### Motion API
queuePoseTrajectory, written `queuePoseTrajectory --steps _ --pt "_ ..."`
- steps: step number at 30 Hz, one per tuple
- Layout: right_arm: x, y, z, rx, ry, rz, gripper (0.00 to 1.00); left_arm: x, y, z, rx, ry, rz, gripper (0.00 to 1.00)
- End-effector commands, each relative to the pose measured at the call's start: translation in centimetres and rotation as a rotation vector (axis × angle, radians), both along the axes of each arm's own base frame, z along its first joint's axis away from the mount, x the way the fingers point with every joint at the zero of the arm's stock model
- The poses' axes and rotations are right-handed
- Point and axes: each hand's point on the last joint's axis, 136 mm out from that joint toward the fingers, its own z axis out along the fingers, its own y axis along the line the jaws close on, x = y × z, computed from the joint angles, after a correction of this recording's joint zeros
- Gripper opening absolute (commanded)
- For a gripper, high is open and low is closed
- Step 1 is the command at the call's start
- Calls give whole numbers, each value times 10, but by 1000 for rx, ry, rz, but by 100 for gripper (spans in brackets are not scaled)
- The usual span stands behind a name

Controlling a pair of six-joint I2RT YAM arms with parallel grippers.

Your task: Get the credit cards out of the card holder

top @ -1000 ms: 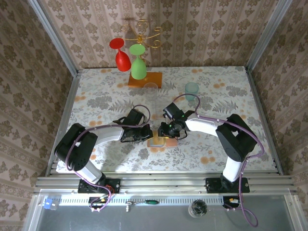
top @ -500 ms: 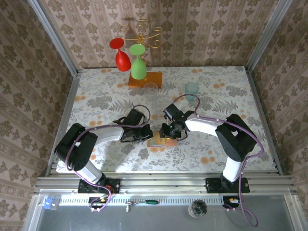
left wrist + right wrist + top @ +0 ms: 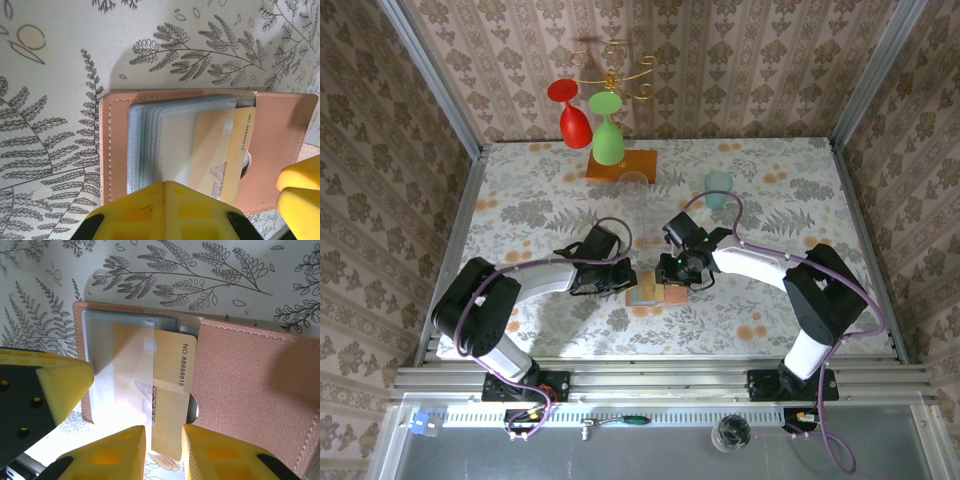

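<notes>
1. The card holder [image 3: 650, 294] lies open in the middle of the tabletop [image 3: 780, 190], well apart from every edge. Bare floral surface runs along the near side and out to the right.
2. Both arms crowd in on it. The left pincer [image 3: 165, 200] is clenched tight and sits over the near edge of the grey-blue pockets.
3. The right pincer [image 3: 164, 432] is parted around the end of a tan credit card [image 3: 167, 375], which juts out of a pocket toward the salmon flap.
4. The two pincers sit just beside each other, with little slack between them.
5. Against a second ago, the right arm's elbow has swung out toward the right edge and its wrist has edged right. The left arm holds its place.
6. On the far side stand a clear glass [image 3: 635, 187] and a teal cup [image 3: 718, 187]. Behind them is the rack's orange base [image 3: 621, 165], with a red glass [image 3: 570, 115] and a green glass [image 3: 608, 140] hanging bowl-down.
7. Patterned wallpaper [image 3: 720, 60] closes three sides, with metal frame posts [image 3: 448, 100] at the corners.
</notes>
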Motion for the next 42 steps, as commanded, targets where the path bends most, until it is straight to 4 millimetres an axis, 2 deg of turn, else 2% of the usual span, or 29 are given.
queuePoseTrajectory --steps 1,11,24,33,42 --pt "-4 -5 1 5 -19 8 26 3 -9 19 -11 -43 -32 7" --pt "-4 5 -3 112 -36 34 23 -2 -23 13 9 -26 -77 8" --pt "-2 3 -23 157 29 9 22 -8 -9 -14 68 23 -65 5" --pt "-5 1 -36 160 73 -6 22 -9 -5 -18 86 26 -58 4" --pt "-3 6 -37 207 86 -18 21 -10 -3 -19 88 28 -53 4"
